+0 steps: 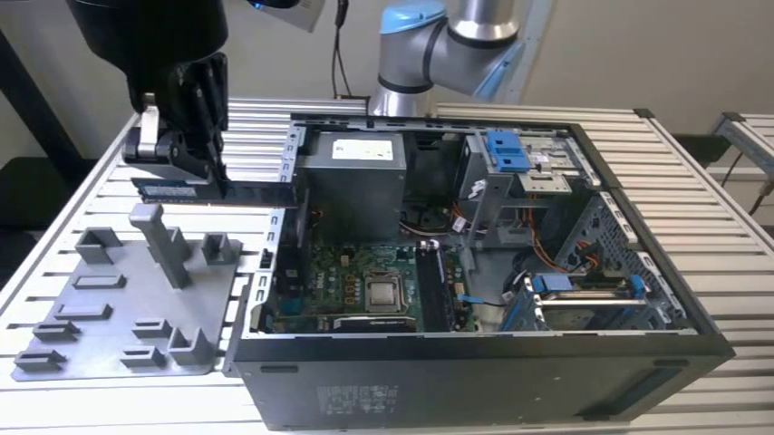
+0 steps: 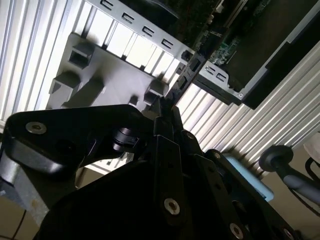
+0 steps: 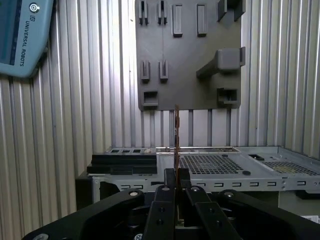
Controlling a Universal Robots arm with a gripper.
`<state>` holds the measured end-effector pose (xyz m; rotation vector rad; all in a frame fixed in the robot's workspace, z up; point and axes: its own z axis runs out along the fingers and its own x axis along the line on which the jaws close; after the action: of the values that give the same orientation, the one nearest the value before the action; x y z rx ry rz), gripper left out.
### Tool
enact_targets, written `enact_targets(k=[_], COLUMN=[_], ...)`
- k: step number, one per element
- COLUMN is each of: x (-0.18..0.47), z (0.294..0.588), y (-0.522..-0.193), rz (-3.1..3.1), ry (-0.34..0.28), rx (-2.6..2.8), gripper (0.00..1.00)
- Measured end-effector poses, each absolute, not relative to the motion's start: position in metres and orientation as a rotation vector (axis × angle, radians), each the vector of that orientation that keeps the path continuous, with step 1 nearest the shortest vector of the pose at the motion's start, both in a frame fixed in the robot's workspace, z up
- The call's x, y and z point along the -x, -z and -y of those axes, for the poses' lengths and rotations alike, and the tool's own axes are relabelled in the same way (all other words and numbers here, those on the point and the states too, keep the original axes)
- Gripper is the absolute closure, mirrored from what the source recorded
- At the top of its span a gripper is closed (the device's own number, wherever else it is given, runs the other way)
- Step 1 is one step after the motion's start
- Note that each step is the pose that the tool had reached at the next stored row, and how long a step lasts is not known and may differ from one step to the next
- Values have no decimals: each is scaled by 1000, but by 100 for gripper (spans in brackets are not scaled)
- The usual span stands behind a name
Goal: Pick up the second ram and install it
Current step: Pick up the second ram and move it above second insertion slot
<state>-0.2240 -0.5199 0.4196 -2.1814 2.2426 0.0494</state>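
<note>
A black claw (image 1: 213,179) hangs with its tips pointing down, clenched on the ram (image 1: 169,190), a thin, flat, dark circuit-board stick with a pale bluish label. The claw holds it in the air, clear of the ribbed aluminium table (image 1: 72,208). The ram lies level and on edge. Its long axis runs from the labelled end, which juts out on one side of the claw, to the bare end on the other side, which comes close to the rim of the open black metal case (image 1: 484,381); whether it touches that rim cannot be told. In the first wrist view the stick shows edge-on as a narrow strip running straight out from between the two black bolted fingers (image 3: 167,192). Directly below the claw lies a matte grey plastic tray (image 1: 115,294) with blocky upright posts. Inside the case, beside the claw, are a green motherboard (image 1: 351,272) and blue plastic clips (image 1: 508,149). The arm (image 1: 448,36), with silver tube and light-blue joint caps, rises beyond the case, well apart from the claw.
</note>
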Motion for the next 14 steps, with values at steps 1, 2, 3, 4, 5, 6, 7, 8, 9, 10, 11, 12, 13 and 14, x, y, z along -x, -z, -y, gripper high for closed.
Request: enact_targets(k=[1, 2, 3, 4, 5, 6, 7, 8, 9, 10, 11, 12, 13, 14], x=[222, 219, 217, 215, 213, 211, 209, 207, 206, 204, 202, 200, 198, 196], z=[520, 520, 520, 520, 520, 520, 520, 520, 520, 520, 520, 520, 520, 520], y=[-420, -419, -420, -419, -420, -420, -420, -420, -420, -420, -420, -420, -420, -420], rz=[-2243, -2242, -2242, -2242, -2242, -2243, -2242, -2243, -2243, -2242, -2243, -2243, -2242, -2243], ry=[-49, -49, -49, -49, -49, -49, -49, -49, -49, -49, -49, -49, -49, -49], rx=[2181, 2181, 2181, 2181, 2182, 2181, 2181, 2182, 2181, 2181, 2182, 2181, 2181, 2182], gripper=[86, 86, 86, 86, 86, 86, 86, 86, 86, 86, 86, 86, 86, 86])
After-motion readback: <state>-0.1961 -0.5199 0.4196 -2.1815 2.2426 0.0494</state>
